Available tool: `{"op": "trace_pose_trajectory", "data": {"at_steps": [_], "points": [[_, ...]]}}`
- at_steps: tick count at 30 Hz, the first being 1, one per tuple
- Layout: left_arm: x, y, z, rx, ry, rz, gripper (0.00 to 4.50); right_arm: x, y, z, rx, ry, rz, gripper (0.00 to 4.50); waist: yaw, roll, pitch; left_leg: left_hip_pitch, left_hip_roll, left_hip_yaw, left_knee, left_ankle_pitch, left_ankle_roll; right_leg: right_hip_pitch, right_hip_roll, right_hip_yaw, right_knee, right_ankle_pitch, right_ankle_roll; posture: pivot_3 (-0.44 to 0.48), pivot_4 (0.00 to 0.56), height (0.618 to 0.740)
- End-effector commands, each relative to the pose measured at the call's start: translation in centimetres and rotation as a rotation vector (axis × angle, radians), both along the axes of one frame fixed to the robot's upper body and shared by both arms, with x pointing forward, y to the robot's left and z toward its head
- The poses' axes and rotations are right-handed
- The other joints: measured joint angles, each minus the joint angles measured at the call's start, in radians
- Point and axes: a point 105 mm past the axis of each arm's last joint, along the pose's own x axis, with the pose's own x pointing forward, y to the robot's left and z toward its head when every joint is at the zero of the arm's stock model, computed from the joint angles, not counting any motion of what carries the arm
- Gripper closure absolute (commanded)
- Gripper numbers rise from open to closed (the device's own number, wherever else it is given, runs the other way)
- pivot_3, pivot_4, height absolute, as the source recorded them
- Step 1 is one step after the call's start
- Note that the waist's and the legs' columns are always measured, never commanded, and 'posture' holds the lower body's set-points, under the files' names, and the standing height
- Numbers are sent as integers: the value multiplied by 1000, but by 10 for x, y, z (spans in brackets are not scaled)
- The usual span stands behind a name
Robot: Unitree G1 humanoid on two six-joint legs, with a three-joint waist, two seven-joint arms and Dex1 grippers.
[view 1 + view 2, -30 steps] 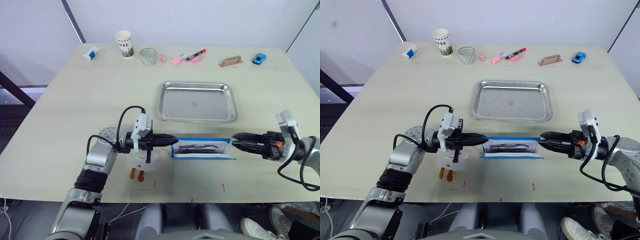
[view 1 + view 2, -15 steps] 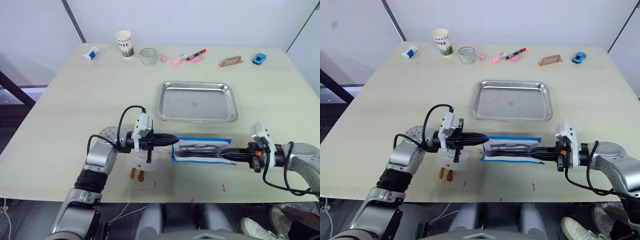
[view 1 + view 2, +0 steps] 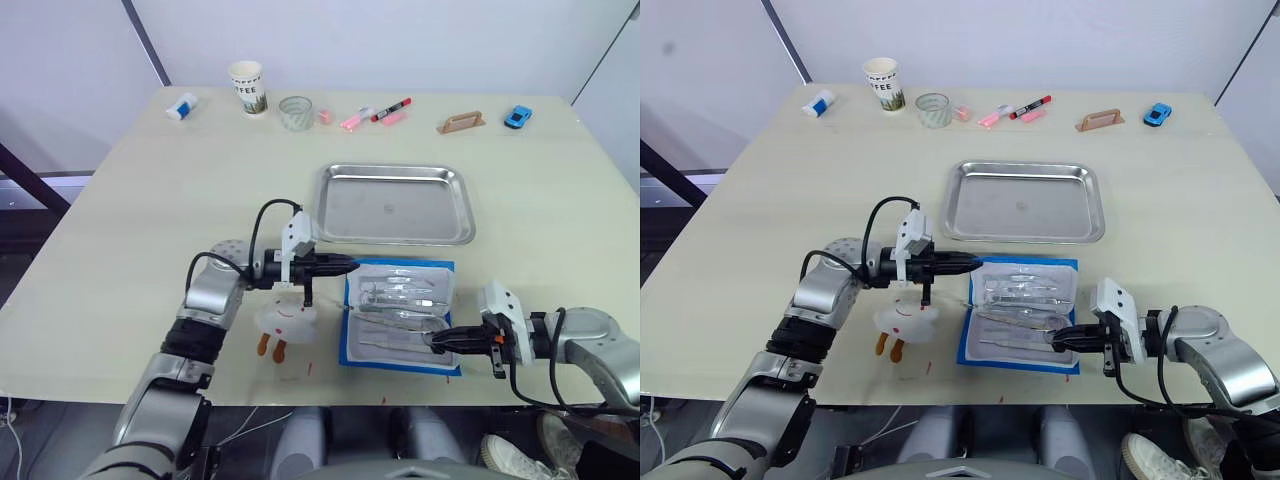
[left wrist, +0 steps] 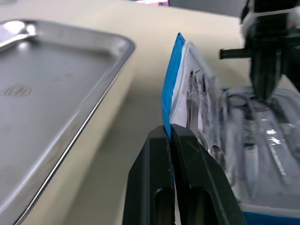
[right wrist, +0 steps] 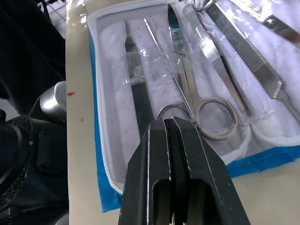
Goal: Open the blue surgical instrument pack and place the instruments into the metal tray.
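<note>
Bright even light, soft-focus wrist-view foregrounds.

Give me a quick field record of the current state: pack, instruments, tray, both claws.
pack: blue surgical instrument pack lies open on the table, lining up, just in front of the metal tray
instruments: instruments (scissors, forceps) sit under the clear pockets, none removed
tray: metal tray holds no instruments
left claw: left claw shut on the pack's blue edge nearest the tray, that edge lifted off the table
right claw: right claw shut, tips over the scissors' ring handles; a grip on anything cannot be confirmed
</note>
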Motion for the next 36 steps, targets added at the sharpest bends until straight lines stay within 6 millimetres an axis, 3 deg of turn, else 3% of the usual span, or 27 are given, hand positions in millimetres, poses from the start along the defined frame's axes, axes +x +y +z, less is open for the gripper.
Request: {"op": "trace_pose_trajectory", "data": {"at_steps": [1, 13, 26, 27, 31, 34, 35, 36], "points": [[7, -3, -9, 71, 10, 11, 4500, -6, 7, 2, -5, -49, 41, 4395, 1, 0, 0, 0, 0, 0, 0, 0, 0, 0, 0, 0, 0, 0, 0, 0, 150, 740], [18, -9, -26, 176, 16, 26, 4500, -1, 3, -3, -35, -137, 27, 4395, 3, 0, 0, 0, 0, 0, 0, 0, 0, 0, 0, 0, 0, 0, 0, 0, 150, 740], [14, -8, -18, 106, -31, 8, 4500, 1, 4, 0, -20, -161, 44, 4395, 3, 0, 0, 0, 0, 0, 1, 0, 0, 1, 0, 0, 0, 0, 0, 0, 150, 740], [14, -6, -14, 88, -33, 12, 3843, 1, 4, -1, -20, -157, 43, 4500, 3, 0, 0, 0, 0, 0, 1, 0, 0, 1, 0, 0, 0, 0, 0, 0, 150, 740], [9, 0, -4, 53, -53, 11, 2288, 1, 4, -1, -21, -152, 44, 4500, 1, 0, 0, 0, 0, 0, 1, 0, 0, 1, 0, 0, 0, 0, 0, 0, 150, 740], [1, 14, 3, 32, -59, 19, 910, -1, 4, 0, -15, -144, 52, 4500, -1, 0, 0, 0, 0, 0, 1, 0, 0, 1, 0, 0, 0, 0, 0, 0, 150, 740], [-2, 21, 5, 22, -57, 31, 690, -1, 4, 1, -9, -142, 50, 4500, -1, 0, 0, 0, 0, 0, 1, 0, 0, 0, 0, 0, 0, 0, 0, 0, 150, 740], [-6, 28, 7, 16, -58, 37, 35, 0, 4, 2, -7, -142, 49, 4500, -1, 0, 0, 0, 0, 0, 1, 0, 0, 0, 0, 0, 0, 0, 0, 0, 150, 740]]}}
